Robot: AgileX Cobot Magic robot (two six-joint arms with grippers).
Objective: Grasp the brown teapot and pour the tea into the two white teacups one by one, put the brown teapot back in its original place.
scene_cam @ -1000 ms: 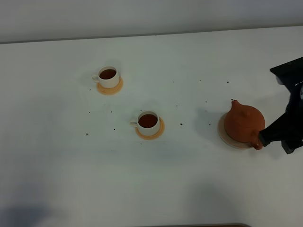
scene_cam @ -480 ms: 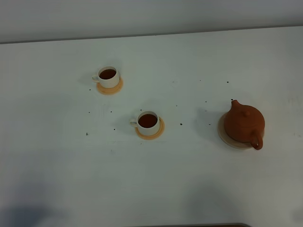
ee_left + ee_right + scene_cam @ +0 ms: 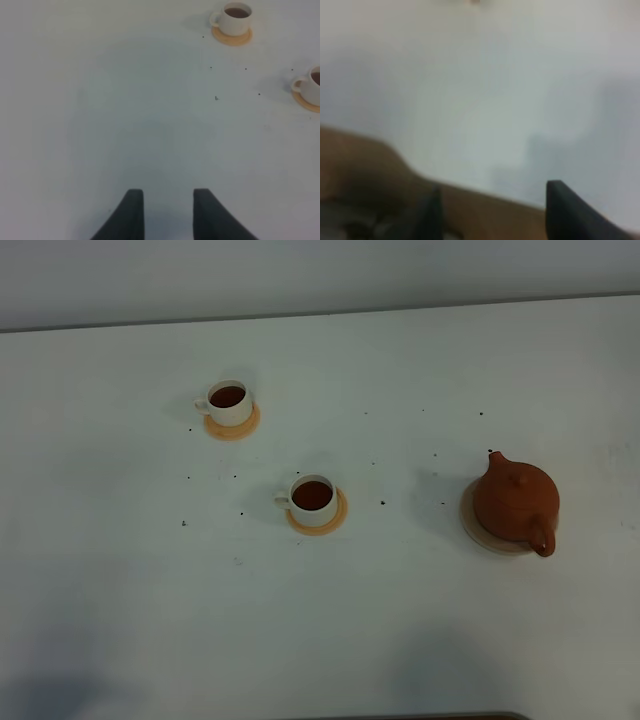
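A broad white matte table [image 3: 400,640] fills nearly the whole high exterior view, with a scatter of tiny dark specks [image 3: 383,503] across its middle. Toward the right of that view sits the squat round reddish-brown clay teapot [image 3: 515,500], upright, lid knob on top, short spout pointing toward the far edge and loop handle toward the near edge. It rests on the pale beige round flat coaster [image 3: 478,530], whose rim shows as a crescent on the teapot's left and near side.

Well apart from the teapot, near the middle of the table, stands one small white ceramic teacup [image 3: 313,500] on a small orange round coaster [image 3: 338,518]; dark reddish-brown tea fills it and its side handle points left. The second white teacup [image 3: 229,401], likewise filled and with its handle pointing left, stands farther back and to the left on its own orange coaster [image 3: 245,427]. Both cups are upright and centred on their coasters.

Neither arm appears in the high view. In the left wrist view the left gripper [image 3: 168,212] hangs over bare table with its two dark fingers parted and nothing between them; both cups lie ahead of it. The right wrist view is blurred: the right gripper [image 3: 492,212] shows two dark fingers spread wide with nothing between them, over the table's edge and a brown surface [image 3: 365,165] beyond it.
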